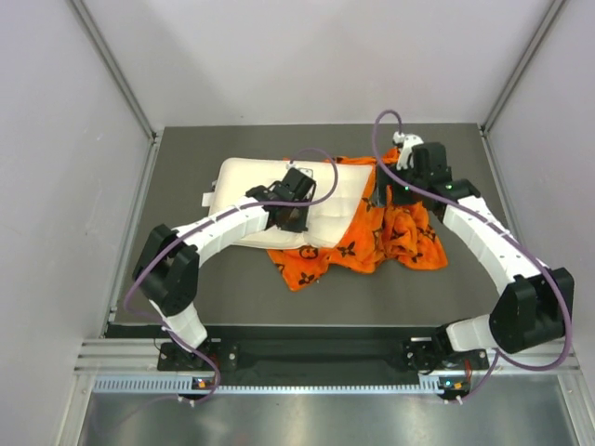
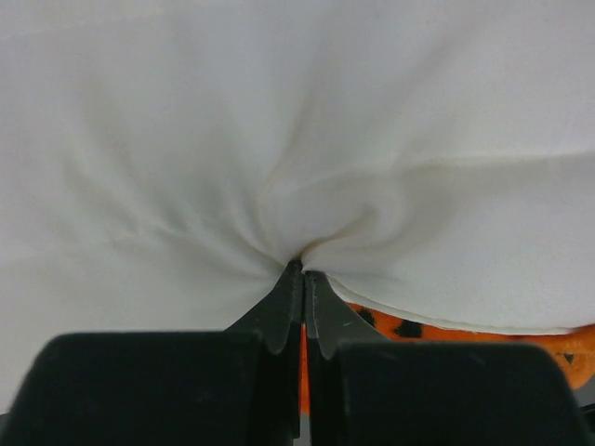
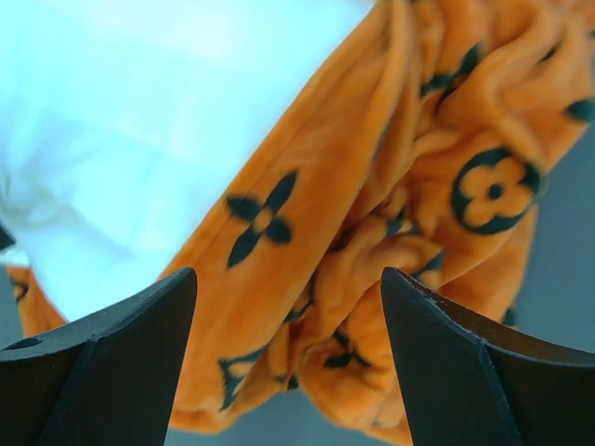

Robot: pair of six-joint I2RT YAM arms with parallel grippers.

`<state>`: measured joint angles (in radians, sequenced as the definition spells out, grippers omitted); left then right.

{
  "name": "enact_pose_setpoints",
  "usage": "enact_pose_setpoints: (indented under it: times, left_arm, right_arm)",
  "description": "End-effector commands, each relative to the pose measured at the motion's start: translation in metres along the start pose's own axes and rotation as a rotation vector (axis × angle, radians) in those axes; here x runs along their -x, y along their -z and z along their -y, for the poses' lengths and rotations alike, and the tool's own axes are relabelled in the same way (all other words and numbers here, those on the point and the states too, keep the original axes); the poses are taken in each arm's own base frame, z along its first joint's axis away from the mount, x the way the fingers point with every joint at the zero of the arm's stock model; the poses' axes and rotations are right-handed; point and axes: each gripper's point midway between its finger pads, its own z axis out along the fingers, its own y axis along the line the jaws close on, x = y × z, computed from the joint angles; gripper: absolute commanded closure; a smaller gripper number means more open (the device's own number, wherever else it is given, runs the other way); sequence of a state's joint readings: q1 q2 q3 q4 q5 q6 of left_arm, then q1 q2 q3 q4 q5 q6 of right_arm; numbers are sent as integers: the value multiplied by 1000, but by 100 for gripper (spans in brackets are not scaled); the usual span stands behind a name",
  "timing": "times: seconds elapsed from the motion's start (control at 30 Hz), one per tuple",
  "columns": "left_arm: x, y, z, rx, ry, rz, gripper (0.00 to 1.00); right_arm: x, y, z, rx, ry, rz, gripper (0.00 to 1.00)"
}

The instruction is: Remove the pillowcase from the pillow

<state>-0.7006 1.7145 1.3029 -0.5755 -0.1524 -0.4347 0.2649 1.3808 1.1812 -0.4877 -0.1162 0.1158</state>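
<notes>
The stripping looks nearly done, at the stage of parting the last of the cover from the cushion. The pillow point(image 1: 251, 186) lies flat on the desk point(image 1: 223, 288) toward the far left, most of its cream surface bare, while the pillowcase point(image 1: 409, 237) sits bunched in an orange heap at its near right end, part of it spread under the pillow's near edge. The left gripper point(image 2: 303, 274) has its jaws pressed together on a small pinch of the pillow's own fabric, which puckers into folds around the tips; a strip of orange shows just below that edge. The right gripper point(image 3: 288, 288) hovers over the heaped pillowcase with its jaws standing wide, orange plush beneath and between them but nothing held. As a container, the pillowcase holds little or none of the pillow now: whether a corner is tucked inside its mouth is hidden by the folds, and the opening itself cannot be picked out. The next move probably calls for the right jaws to come down and close on a firm fold of orange, not on cream cloth, and to draw it away to the right while the left grip anchors the pillow. The plush is slack and may drag the cushion along if the pinch slips.
</notes>
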Motion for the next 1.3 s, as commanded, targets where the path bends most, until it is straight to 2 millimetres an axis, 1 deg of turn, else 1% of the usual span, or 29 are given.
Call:
enact_pose_setpoints:
  times: [0.0,0.03,0.1,0.13,0.2,0.23,0.3,0.43,0.53,0.6,0.63,0.7,0.73,0.8,0.83,0.9,1.0,1.03,1.1,1.13,1.2,1.23,1.27]
  left_arm:
    - [69,3,14,-74,113,203,100]
    - [72,3,14,-82,121,207,100]
    - [74,3,13,-90,137,208,100]
    - [74,3,13,-91,140,209,100]
    - [76,4,12,-91,146,214,100]
    - [77,4,11,-92,147,215,100]
    - [78,4,9,-89,150,215,100]
    - [79,6,10,-95,151,221,100]
    - [83,8,9,-94,158,231,100]
    - [85,10,9,-94,161,236,100]
    - [86,11,10,-98,163,240,100]
    - [88,12,10,-105,171,243,100]
    - [89,13,10,-108,175,244,100]
    - [92,16,13,-125,179,255,100]
    - [93,17,15,-137,180,257,100]
    - [93,18,17,-149,186,258,100]
    - [93,21,20,-169,192,260,100]
    - [92,21,22,-179,193,262,100]
    - [93,24,21,-183,202,273,100]
    - [92,24,20,-178,202,278,100]
    - [93,27,16,-169,204,290,100]
    - [93,26,11,-160,209,289,100]
    - [90,26,7,-152,213,284,100]
  right_arm:
    - [-6,10,-33,93,30,26,20]
    - [-18,9,-42,114,26,3,20]
    - [-24,12,-51,133,18,6,21]
    - [-33,12,-58,148,8,-9,20]
    - [-39,14,-67,167,-10,-14,20]
    - [-43,16,-75,186,-2,-18,20]
    - [-48,16,-85,207,-2,-28,20]
    - [-56,13,-98,228,14,-55,22]
    - [-64,9,-106,235,31,-81,28]
    - [-70,8,-112,230,39,-96,31]
    - [-73,7,-111,206,44,-107,35]
    - [-82,3,-113,187,45,-136,39]
    - [-85,0,-110,158,45,-143,42]
    - [-95,-6,-109,135,43,-166,44]
    - [-97,-9,-109,129,44,-167,46]
    - [-104,-18,-103,87,54,-189,49]
    - [-111,-30,-96,43,67,-208,58]
    - [-116,-35,-93,23,74,-220,65]
    - [-118,-42,-90,2,79,-224,72]
    - [-121,-46,-87,-16,81,-235,81]
    - [-124,-46,-84,-30,85,-254,89]
    - [-125,-45,-83,-38,85,-258,96]
    - [-127,-41,-81,-44,85,-259,99]
